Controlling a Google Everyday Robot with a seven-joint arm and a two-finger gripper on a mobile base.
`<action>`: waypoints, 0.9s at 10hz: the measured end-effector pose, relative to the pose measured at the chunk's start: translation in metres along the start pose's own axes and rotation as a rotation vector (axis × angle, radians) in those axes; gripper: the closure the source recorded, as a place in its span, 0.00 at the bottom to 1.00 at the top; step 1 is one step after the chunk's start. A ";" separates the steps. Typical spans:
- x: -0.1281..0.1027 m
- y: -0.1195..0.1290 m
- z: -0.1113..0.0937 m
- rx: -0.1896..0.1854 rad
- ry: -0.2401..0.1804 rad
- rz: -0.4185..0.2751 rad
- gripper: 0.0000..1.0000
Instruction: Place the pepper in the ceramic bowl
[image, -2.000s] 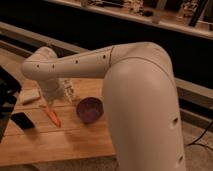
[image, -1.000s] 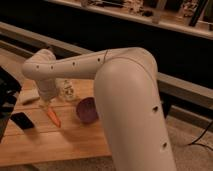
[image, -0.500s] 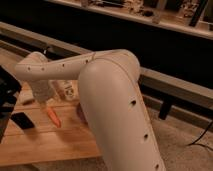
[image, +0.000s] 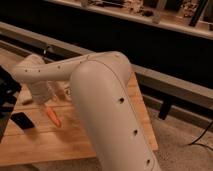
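While the pepper lies slantwise on the table, towards its left side, the gripper is held directly over the pepper's upper end, well above it and not touching it. This stance is suited to a grasp from above. Whether the gripper is spread or closed on the pepper cannot be told. The bowl is not seen and is judged hidden behind the arm, so the placing is taken as not yet done. A black object is seen beside the pepper.
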 end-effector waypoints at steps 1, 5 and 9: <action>0.000 -0.001 0.005 -0.004 0.007 0.008 0.35; 0.002 -0.007 0.021 -0.025 0.034 0.041 0.35; 0.003 -0.003 0.044 -0.028 0.086 0.000 0.35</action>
